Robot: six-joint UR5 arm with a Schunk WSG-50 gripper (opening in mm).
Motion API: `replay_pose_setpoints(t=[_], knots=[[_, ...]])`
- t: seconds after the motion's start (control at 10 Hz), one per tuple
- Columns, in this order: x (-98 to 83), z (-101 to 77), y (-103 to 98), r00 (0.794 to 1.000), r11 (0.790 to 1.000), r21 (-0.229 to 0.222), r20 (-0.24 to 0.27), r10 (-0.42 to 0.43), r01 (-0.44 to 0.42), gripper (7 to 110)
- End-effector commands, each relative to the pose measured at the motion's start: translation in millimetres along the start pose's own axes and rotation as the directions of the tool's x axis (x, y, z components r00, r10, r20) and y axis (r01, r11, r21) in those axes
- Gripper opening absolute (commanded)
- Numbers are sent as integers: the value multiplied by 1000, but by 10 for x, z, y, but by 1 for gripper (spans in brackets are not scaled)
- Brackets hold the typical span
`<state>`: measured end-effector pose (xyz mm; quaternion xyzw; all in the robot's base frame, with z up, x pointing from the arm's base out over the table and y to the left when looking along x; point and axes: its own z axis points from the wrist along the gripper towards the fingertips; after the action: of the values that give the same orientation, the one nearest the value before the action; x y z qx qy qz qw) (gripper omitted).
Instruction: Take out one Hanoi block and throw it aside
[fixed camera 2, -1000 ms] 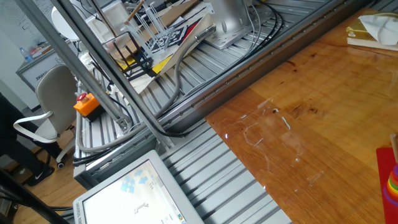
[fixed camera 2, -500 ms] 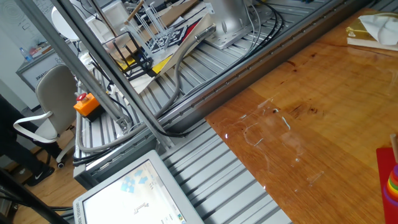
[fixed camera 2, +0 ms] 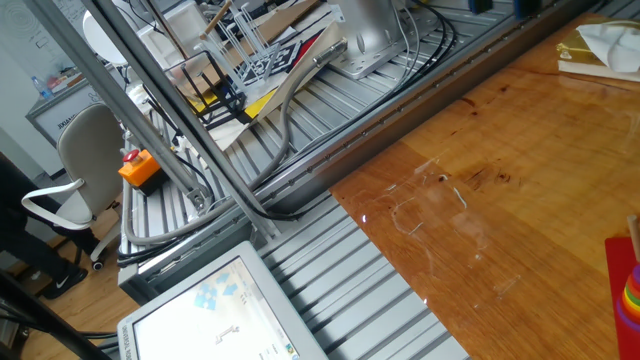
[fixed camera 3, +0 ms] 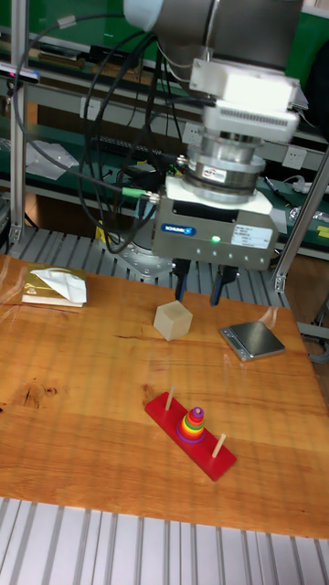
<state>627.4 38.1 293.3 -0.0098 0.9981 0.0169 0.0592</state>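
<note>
In the tall fixed view a rainbow ring stack (fixed camera 3: 191, 427) sits on the middle peg of a red base (fixed camera 3: 212, 462). The tiny topmost ring, the Hanoi block (fixed camera 3: 195, 413), is purple. My gripper (fixed camera 3: 198, 298) hangs well above and behind the stack, between a beige cube and a grey scale. Its two dark fingers (fixed camera 3: 181, 281) stand apart with nothing between them, so it is open. The fixed view shows only the base's edge (fixed camera 2: 620, 268) and part of the rings (fixed camera 2: 630, 296) at the right border.
A beige cube (fixed camera 3: 173, 321) and a flat grey scale (fixed camera 3: 252, 339) lie behind the tower. A gold and white packet (fixed camera 3: 53, 284) lies at the table's far left, also seen as the packet (fixed camera 2: 603, 46). Aluminium rails, cables and a monitor (fixed camera 2: 215, 315) surround the wooden table (fixed camera 2: 500, 170).
Dark blue shapes now show at the top edge of the fixed view where less showed before. Nothing on the table has moved.
</note>
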Motion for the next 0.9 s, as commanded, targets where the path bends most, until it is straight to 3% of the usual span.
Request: replay_pose_setpoints(t=[0.0, 0.2, 0.8], knots=[[92, 121, 195, 997, 998, 5, -40, -59, 59, 44], [93, 180, 303, 998, 998, 13, -34, -55, 55, 44], [35, 287, 645, 999, 998, -38, -8, -45, 45, 44]])
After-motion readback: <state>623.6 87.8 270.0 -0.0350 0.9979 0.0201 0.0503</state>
